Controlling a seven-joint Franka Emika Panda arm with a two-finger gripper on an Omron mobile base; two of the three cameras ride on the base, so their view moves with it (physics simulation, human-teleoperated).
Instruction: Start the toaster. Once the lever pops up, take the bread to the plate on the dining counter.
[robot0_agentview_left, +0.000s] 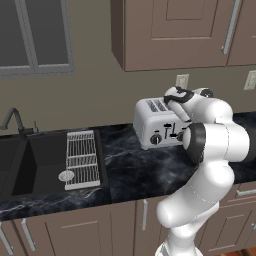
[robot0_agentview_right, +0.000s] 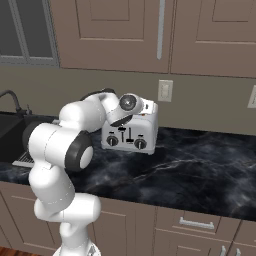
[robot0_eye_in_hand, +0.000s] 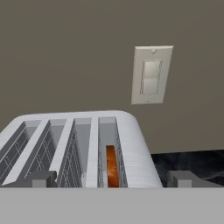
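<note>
While the bread (robot0_eye_in_hand: 112, 166) sits low in the toaster (robot0_eye_in_hand: 83, 148) slot, the hand (robot0_eye_in_hand: 111, 179) hovers above, fingers apart, probably waiting for the slice to pop up.

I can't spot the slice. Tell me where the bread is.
In the hand view, the bread stands edge-on, sunk in the rightmost slot of the toaster, below the wall switch.

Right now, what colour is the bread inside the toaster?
Orange-brown. The bread sits in one end slot of the silver toaster, clearest in the hand view.
</note>
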